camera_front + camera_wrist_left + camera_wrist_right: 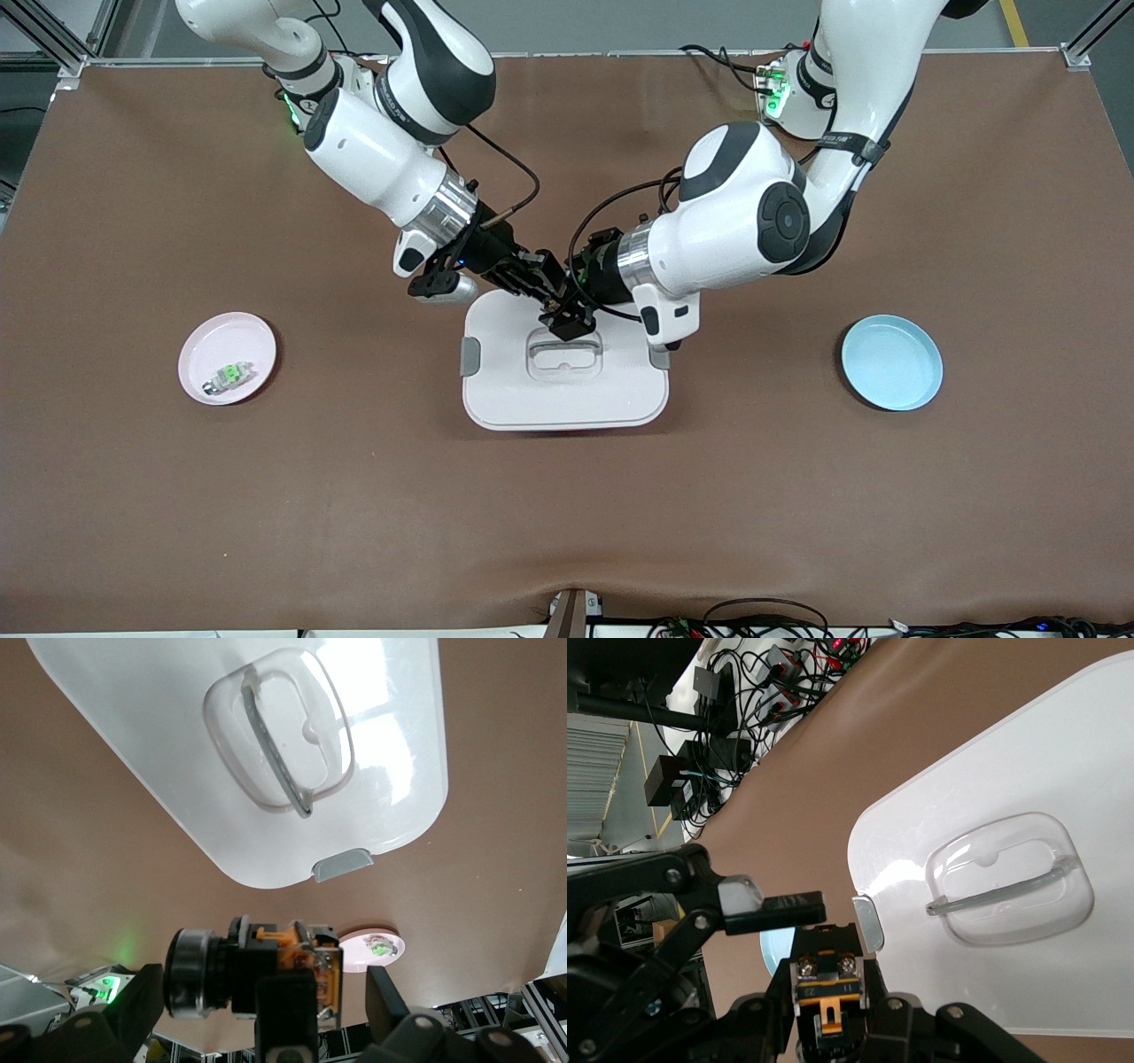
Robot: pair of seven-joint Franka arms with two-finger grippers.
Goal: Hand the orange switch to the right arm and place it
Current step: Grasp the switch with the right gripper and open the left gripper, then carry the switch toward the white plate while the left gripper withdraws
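orange switch up in air over white lidded box, mid counter. right gripper has jaws clamped on it, orange face visible in both wrist views. left gripper right beside it, jaws apart around switch, one finger clear of part. pink plate toward right arm's end, small green-and-white part lying in it. blue plate toward left arm's end.
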